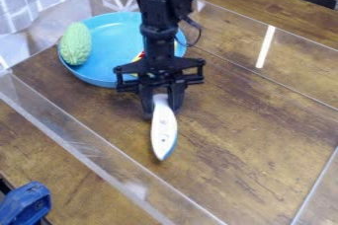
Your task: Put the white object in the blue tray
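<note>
Beside the blue tray [95, 74], on its near side, the robot's gripper [160, 95] was clamped on one end of the white object [164, 134]; the grasp looked made, while the carry into the tray and the release remained.

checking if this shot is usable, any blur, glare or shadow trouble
In the camera view: whole image soft and low in detail; pale shine on the clear strip along the wood; black hand dark, but its fingers show apart; white object bright, markings unreadable.
</note>
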Robot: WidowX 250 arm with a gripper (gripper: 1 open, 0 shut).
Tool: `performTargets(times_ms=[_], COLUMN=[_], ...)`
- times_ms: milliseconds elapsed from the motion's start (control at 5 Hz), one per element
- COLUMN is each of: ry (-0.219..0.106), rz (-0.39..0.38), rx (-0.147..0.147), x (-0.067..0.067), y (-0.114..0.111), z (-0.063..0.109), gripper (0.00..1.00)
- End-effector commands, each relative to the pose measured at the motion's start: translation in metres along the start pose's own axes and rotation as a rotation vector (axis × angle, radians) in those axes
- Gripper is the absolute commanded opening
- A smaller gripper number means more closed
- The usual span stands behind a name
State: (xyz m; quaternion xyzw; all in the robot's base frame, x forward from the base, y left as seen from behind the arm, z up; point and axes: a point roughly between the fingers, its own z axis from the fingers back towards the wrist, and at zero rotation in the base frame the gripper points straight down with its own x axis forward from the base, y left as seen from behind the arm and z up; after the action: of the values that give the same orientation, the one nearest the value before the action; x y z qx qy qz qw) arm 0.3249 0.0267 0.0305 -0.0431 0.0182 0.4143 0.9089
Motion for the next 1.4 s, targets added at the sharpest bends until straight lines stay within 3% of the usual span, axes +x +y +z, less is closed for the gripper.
performTargets(times_ms=[0, 800, 1200], ry=[-0.058, 0.002, -0.002], rz=[-0.026, -0.044, -0.079], rx=[-0.060, -0.110, -0.128], x=[0.016, 0.024, 0.022], y=[-0.003, -0.012, -0.015], z=[0.026, 0.041, 0.048], gripper=[0.00, 0.00, 0.00])
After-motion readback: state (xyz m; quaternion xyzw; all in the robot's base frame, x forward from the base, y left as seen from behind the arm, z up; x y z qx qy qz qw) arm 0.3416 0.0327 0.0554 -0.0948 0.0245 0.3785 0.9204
